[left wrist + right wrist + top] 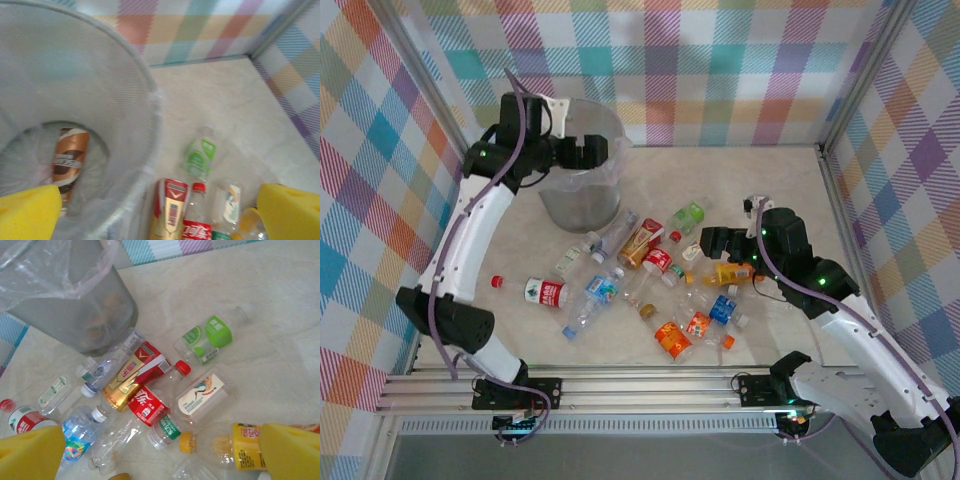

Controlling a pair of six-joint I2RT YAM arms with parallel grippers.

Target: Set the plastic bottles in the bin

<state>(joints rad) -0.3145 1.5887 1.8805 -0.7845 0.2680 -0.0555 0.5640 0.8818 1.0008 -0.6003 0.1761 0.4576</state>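
The bin (575, 205) stands at the back left of the table, grey with a clear liner. My left gripper (592, 152) hangs open over its rim, nothing between the yellow pads (30, 212). In the left wrist view a brown-labelled bottle (70, 160) lies at the bottom of the bin (100, 90). Several plastic bottles (655, 265) lie scattered mid-table. My right gripper (712, 243) hovers open above them. Between its pads (290, 450) lie a red-labelled bottle (150, 402) and a yellow-labelled bottle (225, 445), neither gripped.
A green-labelled bottle (688, 215) lies to the right of the bin, a red-labelled one (545, 292) at the left of the heap, orange-labelled ones (672, 340) nearest the front rail. Checked walls close the table on three sides.
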